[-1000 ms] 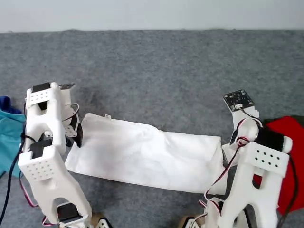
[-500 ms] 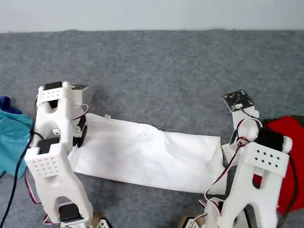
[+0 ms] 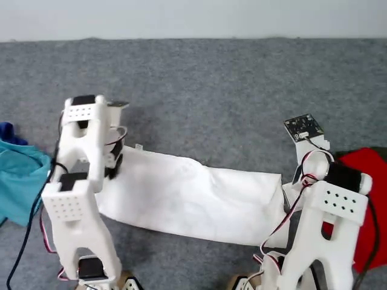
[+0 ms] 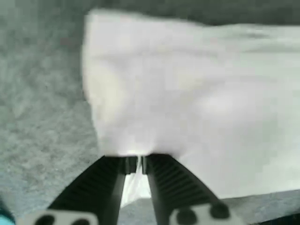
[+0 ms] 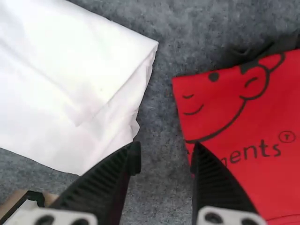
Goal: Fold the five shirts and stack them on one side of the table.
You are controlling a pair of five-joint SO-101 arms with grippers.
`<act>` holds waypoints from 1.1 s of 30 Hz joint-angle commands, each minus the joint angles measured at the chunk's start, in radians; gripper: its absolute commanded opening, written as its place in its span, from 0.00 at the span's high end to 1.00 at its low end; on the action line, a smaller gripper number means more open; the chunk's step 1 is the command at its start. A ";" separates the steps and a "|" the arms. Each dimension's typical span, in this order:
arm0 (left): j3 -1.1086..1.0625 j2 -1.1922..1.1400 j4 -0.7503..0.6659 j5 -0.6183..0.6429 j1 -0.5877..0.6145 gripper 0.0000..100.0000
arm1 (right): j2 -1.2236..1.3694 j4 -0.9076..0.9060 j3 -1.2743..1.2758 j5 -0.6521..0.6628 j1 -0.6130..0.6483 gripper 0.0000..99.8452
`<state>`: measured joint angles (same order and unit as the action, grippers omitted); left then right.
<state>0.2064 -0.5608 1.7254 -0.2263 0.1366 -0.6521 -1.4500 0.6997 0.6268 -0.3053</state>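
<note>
A grey, felt-like table surface runs back to a pale wall along its far edge.

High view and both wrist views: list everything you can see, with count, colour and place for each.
white shirt: one, white, folded into a long strip across the table's middle, between the arms
red shirt: one, red with dark line drawing, at the right side
teal shirt: one, teal, at the left edge
dark blue cloth: one, behind the teal shirt
table: one, grey felt-like surface
left end effector: black, shut on the white shirt's left end
right end effector: black, open, over the gap between white and red shirts
</note>
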 commanded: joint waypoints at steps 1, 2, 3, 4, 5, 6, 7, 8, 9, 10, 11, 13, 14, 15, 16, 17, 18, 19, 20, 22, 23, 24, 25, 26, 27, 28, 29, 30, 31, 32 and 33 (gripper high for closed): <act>-0.004 0.186 0.029 0.031 -0.094 0.99 | -0.015 -0.005 -0.005 0.009 -0.015 0.81; -0.019 0.218 0.029 0.031 -0.118 0.99 | -0.015 -0.005 -0.005 0.009 -0.015 0.81; -0.038 0.244 0.029 0.031 -0.143 0.99 | -0.015 -0.005 -0.005 0.009 -0.015 0.81; -0.056 0.270 0.029 0.026 -0.163 0.99 | -0.015 -0.005 -0.005 0.009 -0.015 0.81; -0.074 0.290 0.029 0.026 -0.181 0.99 | -0.015 -0.005 -0.005 0.009 -0.015 0.81; -0.088 0.305 0.029 0.026 -0.195 0.99 | -0.015 -0.005 -0.005 0.009 -0.015 0.81; -0.099 0.321 0.029 0.026 -0.206 0.99 | -0.015 -0.005 -0.005 0.009 -0.015 0.81; -0.107 0.330 0.029 0.028 -0.215 0.99 | -0.015 -0.005 -0.005 0.009 -0.015 0.81; -0.110 0.338 0.029 0.031 -0.224 0.99 | -0.015 -0.005 -0.005 0.009 -0.015 0.81; -0.111 0.342 0.029 0.032 -0.236 0.99 | -0.015 -0.005 -0.005 0.009 -0.015 0.81; -0.111 0.345 0.029 0.032 -0.250 0.99 | -0.015 -0.005 -0.005 0.009 -0.015 0.81; -0.111 0.344 0.029 0.032 -0.267 0.99 | -0.015 -0.005 -0.005 0.009 -0.015 0.81; -0.111 0.344 0.029 0.032 -0.264 0.99 | -0.015 -0.005 -0.005 0.009 -0.018 0.81; -0.111 0.344 0.029 0.032 -0.256 0.99 | -0.015 -0.007 -0.005 0.009 -0.019 0.81; -0.111 0.344 0.029 0.032 -0.235 0.99 | -0.015 -0.008 -0.005 0.009 -0.019 0.81; -0.111 0.344 0.029 0.032 -0.212 0.99 | -0.015 -0.010 -0.005 0.009 -0.019 0.81; -0.111 0.344 0.029 0.032 -0.181 0.99 | -0.015 -0.010 -0.005 0.009 -0.019 0.81; -0.111 0.344 0.029 0.032 -0.149 0.99 | -0.015 -0.010 -0.005 0.009 -0.019 0.81; -0.113 0.344 0.029 0.032 -0.115 0.99 | -0.015 -0.010 -0.005 0.009 -0.019 0.81; -0.113 0.344 0.029 0.032 -0.055 0.99 | -0.015 -0.010 -0.005 0.009 -0.019 0.81; -0.114 0.342 0.029 0.029 -0.031 0.99 | -0.015 -0.010 -0.005 0.009 -0.019 0.81; -0.120 0.342 0.029 0.026 -0.014 0.99 | -0.015 -0.010 -0.005 0.009 -0.016 0.81; -0.131 0.342 0.028 0.025 -0.003 0.98 | -0.015 -0.010 -0.005 0.009 -0.015 0.81; -0.147 0.342 0.028 0.025 0.002 0.98 | -0.015 -0.008 -0.005 0.009 -0.015 0.81; -0.168 0.339 0.026 0.025 0.002 0.96 | -0.015 -0.007 -0.005 0.009 -0.015 0.81; -0.183 0.330 0.026 0.025 0.000 0.94 | -0.015 -0.005 -0.005 0.009 -0.013 0.81; -0.197 0.313 0.026 0.025 0.000 0.91 | -0.015 -0.005 -0.005 0.009 -0.013 0.81; -0.205 0.290 0.025 0.025 0.005 0.89 | -0.015 -0.005 -0.005 0.009 -0.013 0.81; -0.206 0.262 0.017 0.025 0.011 0.88 | -0.015 -0.005 -0.005 0.009 -0.013 0.81; -0.203 0.233 0.006 0.025 0.023 0.88 | -0.015 -0.005 -0.005 0.009 -0.013 0.81; -0.194 0.203 -0.003 0.023 0.037 0.88 | -0.015 -0.005 -0.005 0.009 -0.013 0.81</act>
<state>0.0008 -0.3214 1.7331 -0.2033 0.1442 -0.6521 -1.4500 0.6997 0.6268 -0.3145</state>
